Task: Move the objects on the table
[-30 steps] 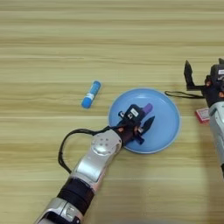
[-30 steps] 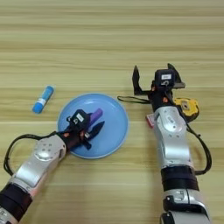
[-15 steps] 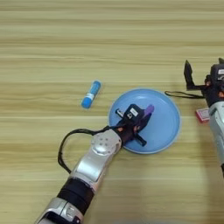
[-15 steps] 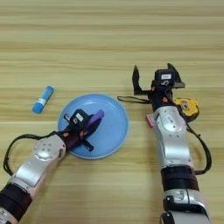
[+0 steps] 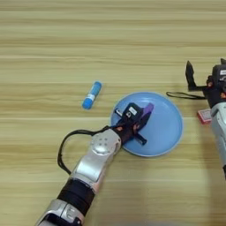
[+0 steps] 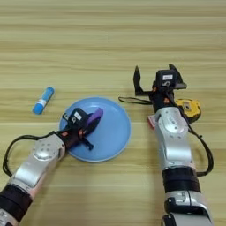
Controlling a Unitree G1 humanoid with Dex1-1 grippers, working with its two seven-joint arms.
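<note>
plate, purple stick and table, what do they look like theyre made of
Plate: probably plastic or melamine, judging by its even light-blue colour and smooth, faintly glossy face. Purple stick, in the left end effector over the plate: uniform matte colour, maybe plastic or wax; hard to tell. Table: wood or wood-look laminate, with plank lines and grain.

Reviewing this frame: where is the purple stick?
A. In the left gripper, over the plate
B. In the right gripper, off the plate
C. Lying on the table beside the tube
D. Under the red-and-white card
A: the left gripper is closed on the purple stick over the blue plate, while the right gripper is open, off the plate.
</note>
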